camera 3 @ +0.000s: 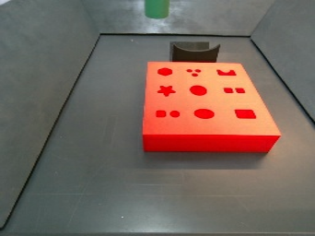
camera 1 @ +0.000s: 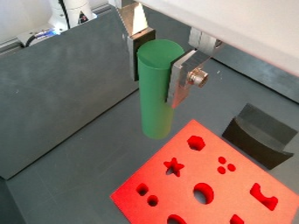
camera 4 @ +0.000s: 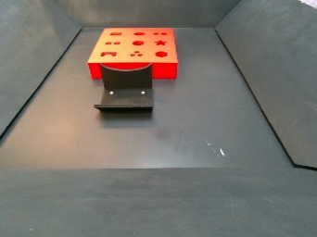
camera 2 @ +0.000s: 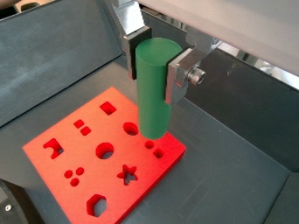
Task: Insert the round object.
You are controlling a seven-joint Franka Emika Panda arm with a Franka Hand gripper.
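My gripper (camera 1: 156, 74) is shut on the round object, a green cylindrical peg (camera 1: 156, 105), gripped near its upper end between the silver fingers (camera 1: 183, 77) and hanging upright. Both wrist views show it (camera 2: 153, 105). The red block (camera 1: 211, 184) with several shaped holes lies on the floor below, the peg's lower end high above and near its edge (camera 2: 100, 157). In a side view only the peg's lower end (camera 3: 155, 7) shows at the frame's top, beyond the block (camera 3: 204, 101). Round holes (camera 3: 204, 114) sit among the cut-outs.
The dark fixture (camera 4: 125, 91) stands on the floor close to one side of the red block (camera 4: 133, 51); it also shows in a side view (camera 3: 192, 48) and a wrist view (camera 1: 260, 136). Grey walls (camera 3: 50, 111) enclose the floor.
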